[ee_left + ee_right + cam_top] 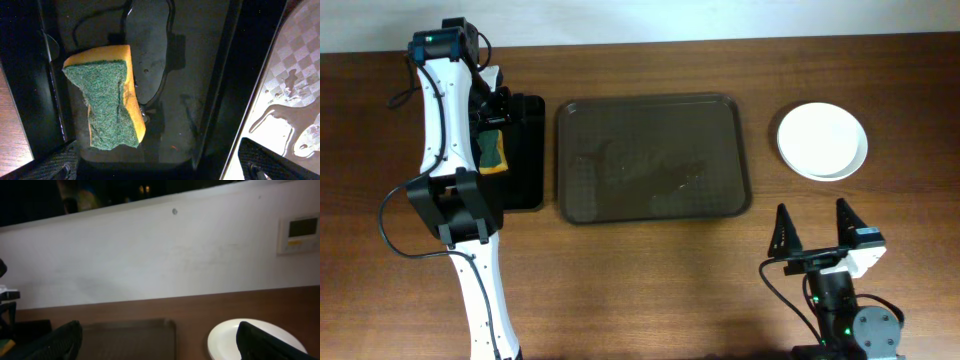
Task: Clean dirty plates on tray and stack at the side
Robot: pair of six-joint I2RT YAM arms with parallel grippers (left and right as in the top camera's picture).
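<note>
The plates [822, 140] sit stacked on the table to the right of the dark brown tray [652, 159], a white one on top; the stack also shows in the right wrist view [225, 337]. The tray holds no plates, only a wet film. My left gripper [488, 110] hangs open over the small black tray [525, 150], just above a yellow and green sponge [110, 97] lying in it. My right gripper [815, 232] is open and empty near the table's front edge, in front of the plates.
The brown tray's wet corner shows at the right of the left wrist view [295, 90]. A white wall [160, 255] runs behind the table. The left arm [455, 190] stretches along the table's left side.
</note>
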